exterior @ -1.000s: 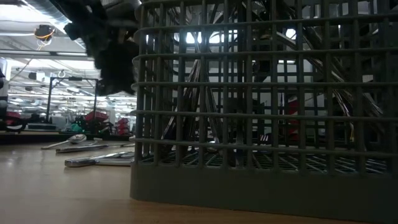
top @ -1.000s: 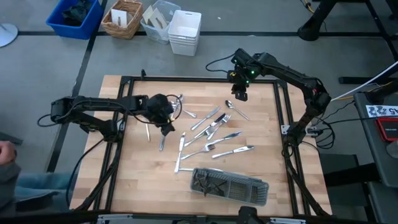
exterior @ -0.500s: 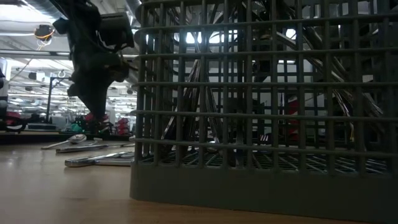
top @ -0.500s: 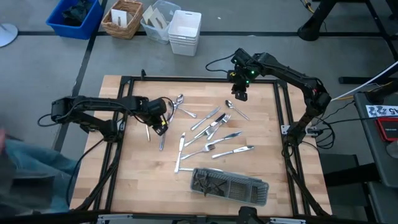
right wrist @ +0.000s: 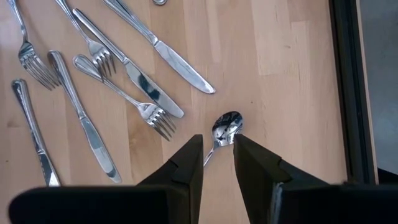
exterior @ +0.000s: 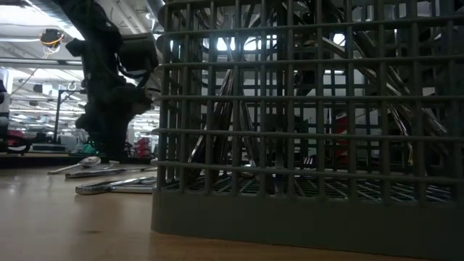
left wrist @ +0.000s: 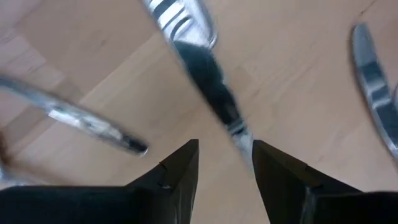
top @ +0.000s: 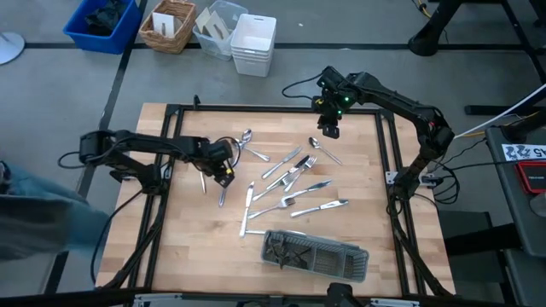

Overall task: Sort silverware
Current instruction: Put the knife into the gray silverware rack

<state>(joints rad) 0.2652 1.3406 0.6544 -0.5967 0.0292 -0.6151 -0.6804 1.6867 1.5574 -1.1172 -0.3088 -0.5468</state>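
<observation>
1. Left gripper (top: 223, 170): now lowered at the table's left side, jaws newly parted, straddling one slim shiny knife handle (left wrist: 211, 93); nothing clamped yet.
2. Right gripper (top: 328, 130): unmoved, hovering partly open over a small spoon (right wrist: 225, 129), empty.
3. Remaining scattered silverware (top: 290, 183): mid-table, unsorted, near the dark grey mesh tray (top: 314, 255).
</observation>
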